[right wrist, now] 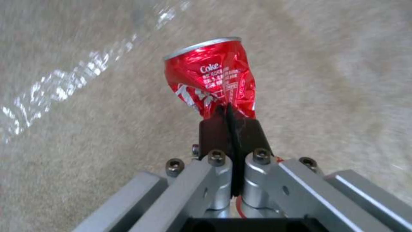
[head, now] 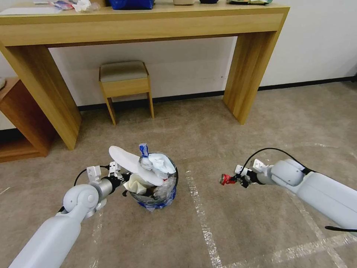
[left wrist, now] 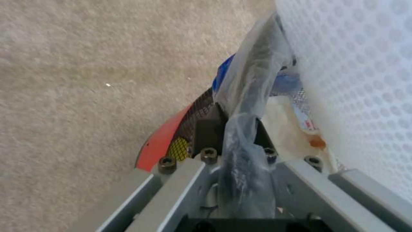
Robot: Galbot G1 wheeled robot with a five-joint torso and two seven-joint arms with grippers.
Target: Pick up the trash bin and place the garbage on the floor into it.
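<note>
The trash bin (head: 158, 199), lined with a clear-and-blue bag, is heaped with garbage: a flat white slipper sole (head: 130, 160) lies across its top beside crumpled tissues (head: 160, 163). My left gripper (head: 124, 179) is shut on the bin's rim at its left side. In the left wrist view the gripper (left wrist: 234, 129) pinches the rim and bag (left wrist: 247, 93), with the bin's red side (left wrist: 159, 143) and the dotted white sole (left wrist: 356, 80) beside it. To the bin's right, my right gripper (head: 233, 179) is shut on a crushed red can (head: 225, 179) above the carpet. The right wrist view shows that gripper (right wrist: 230, 124) clamping the can (right wrist: 210, 77).
A wooden desk (head: 148, 26) stands against the far wall, with a small stool (head: 124, 80) under it and a low wooden shelf (head: 22, 123) at the left. Shiny tape lines (head: 202, 219) cross the carpet between my arms.
</note>
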